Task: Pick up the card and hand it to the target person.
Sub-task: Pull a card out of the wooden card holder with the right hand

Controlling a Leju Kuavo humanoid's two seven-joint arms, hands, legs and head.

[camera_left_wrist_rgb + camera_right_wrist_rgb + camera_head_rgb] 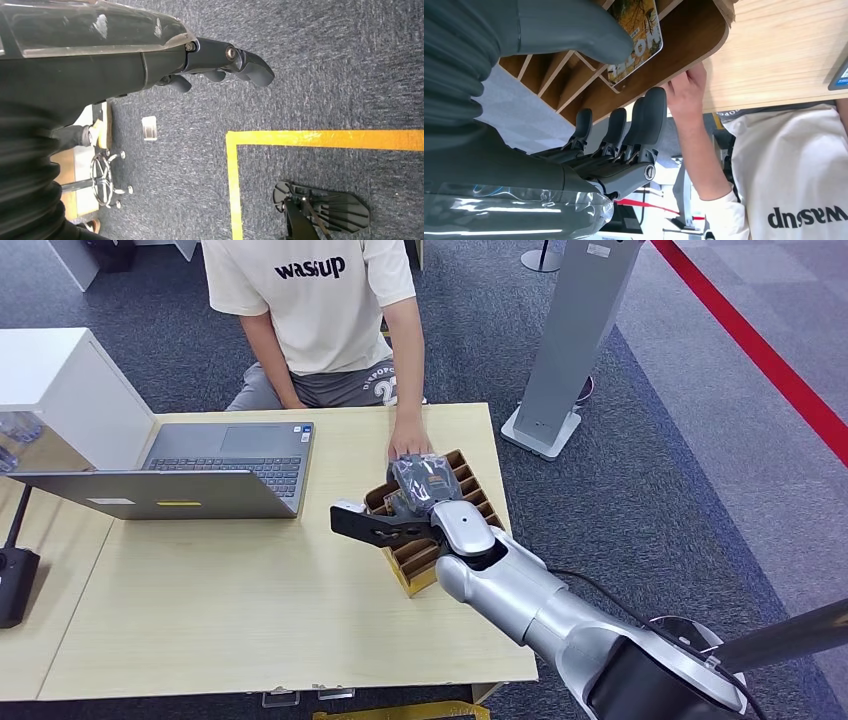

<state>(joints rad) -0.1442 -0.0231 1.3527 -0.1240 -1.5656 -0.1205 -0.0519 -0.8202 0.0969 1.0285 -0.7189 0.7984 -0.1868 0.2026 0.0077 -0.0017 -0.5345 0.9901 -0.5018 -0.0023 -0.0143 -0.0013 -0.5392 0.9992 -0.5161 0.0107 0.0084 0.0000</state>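
Grey-blue carpet runs around a pale wooden table (250, 610) that fills the lower left of the head view. Right of centre, the right hand (425, 485) reaches down over a wooden slotted rack (420, 570) at the table's right edge. In the right wrist view its thick thumb (574, 30) lies over the rack's dividers and against a card (636, 37) printed in yellow and orange, which stands in one of the slots, while the dark fingers (646, 120) extend along the rack's outer wall; I cannot tell whether the card is actually pinched.

A person's hand (408, 440) rests on the table just above the rack in the head view, touching its far end. That person (320, 310), in a cream T-shirt, sits at the top centre of the frame. An open laptop (200, 475) stands on the table to the left of the rack, well apart from it.

The left hand (220, 65) hangs over the carpet in the left wrist view, fingers slightly curled and holding nothing, above a yellow floor line (325, 139).
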